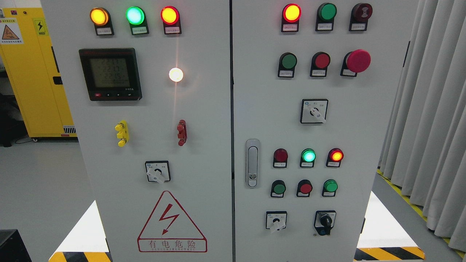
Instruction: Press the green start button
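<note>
Far left there's a yellow cabinet standing behind the grey control cabinet, and no robot hand has entered the head view, so whether either hand's fingers are spread or curled cannot be told. On the left door: three lit lamps up top, a digital meter below them, a rotary switch and the red warning triangle. Crossing the door seam and its latch handle, the right door carries several green candidates, and the labels are too small to read. My pick for the start button is the unlit green push button in the second row, just left of a red button and the big red mushroom stop. It sits upper right of centre, so the right arm looks nearer, reaching up and straight in.
</note>
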